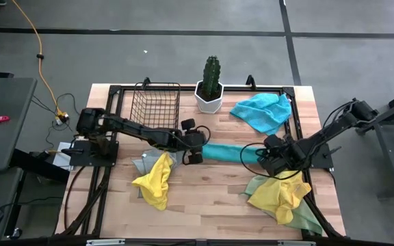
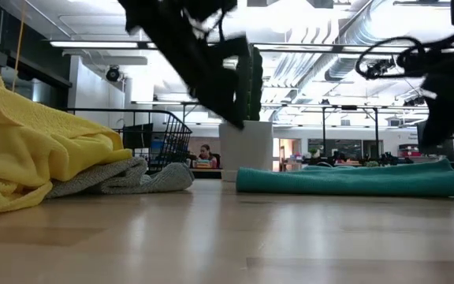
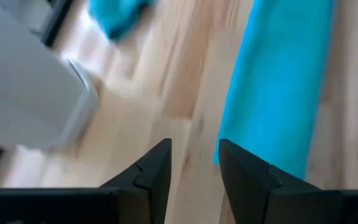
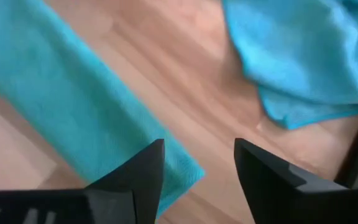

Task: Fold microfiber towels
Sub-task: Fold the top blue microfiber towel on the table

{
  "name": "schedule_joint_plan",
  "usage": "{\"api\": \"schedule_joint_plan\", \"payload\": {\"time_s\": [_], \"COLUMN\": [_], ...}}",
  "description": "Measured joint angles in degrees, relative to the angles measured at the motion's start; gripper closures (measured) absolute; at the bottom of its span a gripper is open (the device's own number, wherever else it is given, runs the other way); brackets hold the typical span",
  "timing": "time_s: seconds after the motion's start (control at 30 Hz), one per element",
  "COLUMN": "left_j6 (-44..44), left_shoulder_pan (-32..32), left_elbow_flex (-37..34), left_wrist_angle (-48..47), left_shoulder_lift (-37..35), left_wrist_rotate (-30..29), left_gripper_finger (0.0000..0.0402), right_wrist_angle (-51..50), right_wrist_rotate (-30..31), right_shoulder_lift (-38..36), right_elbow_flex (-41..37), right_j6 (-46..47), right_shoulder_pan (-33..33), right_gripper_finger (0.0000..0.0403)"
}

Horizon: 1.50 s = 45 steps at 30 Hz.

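A turquoise towel (image 1: pixel 226 152), folded into a long narrow strip, lies flat on the table between my two grippers; it also shows in the low view (image 2: pixel 353 180). My left gripper (image 1: pixel 195 145) is open, just off the strip's left end (image 3: pixel 278 87), with the fingers (image 3: pixel 194 165) beside that end. My right gripper (image 1: pixel 264 156) is open over the strip's right end (image 4: pixel 73 106). A yellow towel (image 1: pixel 154 179) lies crumpled on a grey one (image 1: pixel 141 164) at the near left.
A wire basket (image 1: pixel 154 106) and a potted cactus (image 1: pixel 211 87) stand at the far edge. A crumpled blue towel (image 1: pixel 262 111) lies at the far right. A yellow towel (image 1: pixel 279 195) lies on a pale green one (image 1: pixel 306 219) at the near right.
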Motion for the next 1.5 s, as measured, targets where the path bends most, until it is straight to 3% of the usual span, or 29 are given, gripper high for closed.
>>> {"api": "schedule_joint_plan", "payload": {"time_s": [0.13,0.3,0.4,0.5,0.6,0.77,0.9,1.03,1.13,1.3,1.43,1.5], "left_j6": [3.33,7.15,6.99,6.75,6.59,6.39,7.21,6.81,6.77,6.98,7.67,7.70], "left_shoulder_pan": [-0.17,0.83,2.29,4.11,5.55,6.36,5.89,5.39,4.84,3.96,2.82,2.22], "left_elbow_flex": [-0.41,-4.65,-7.87,-8.44,-8.49,-8.49,-8.53,-8.57,-8.49,-8.49,-8.49,-8.49], "left_wrist_angle": [4.89,19.23,28.49,34.80,36.74,33.56,28.62,25.17,23.36,21.81,20.23,19.98], "left_shoulder_lift": [-4.26,-7.57,-7.84,-7.84,-7.97,-9.78,-12.05,-15.10,-17.37,-19.71,-19.86,-19.86], "left_wrist_rotate": [5.31,22.41,30.79,33.69,35.52,40.65,41.20,40.62,40.58,39.57,34.80,32.28], "left_gripper_finger": [0.0279,0.0279,0.0280,0.0278,0.0278,0.0280,0.0279,0.0280,0.0279,0.0282,0.0282,0.0283], "right_wrist_angle": [-2.85,0.03,2.20,3.27,1.25,-2.01,-0.49,1.94,1.87,1.69,3.15,4.92], "right_wrist_rotate": [2.11,-0.16,-6.78,-18.38,-27.61,-34.12,-36.46,-34.93,-31.08,-30.68,-30.77,-30.78], "right_shoulder_lift": [-0.33,-1.00,-1.01,-1.05,-1.55,-2.39,-1.32,1.38,3.64,6.88,10.15,11.60], "right_elbow_flex": [3.98,5.05,3.43,1.83,2.07,3.87,1.41,-0.14,-0.20,-0.20,-0.22,-0.22], "right_j6": [-0.08,-6.43,-9.39,-12.21,-16.62,-22.90,-23.81,-23.91,-23.95,-25.00,-25.00,-25.14], "right_shoulder_pan": [-0.44,-3.22,-6.87,-11.49,-15.43,-18.62,-19.09,-19.08,-19.08,-19.15,-19.19,-19.28], "right_gripper_finger": [0.0215,0.0215,0.0215,0.0215,0.0214,0.0214,0.0215,0.0229,0.0260,0.0332,0.0389,0.0397]}}
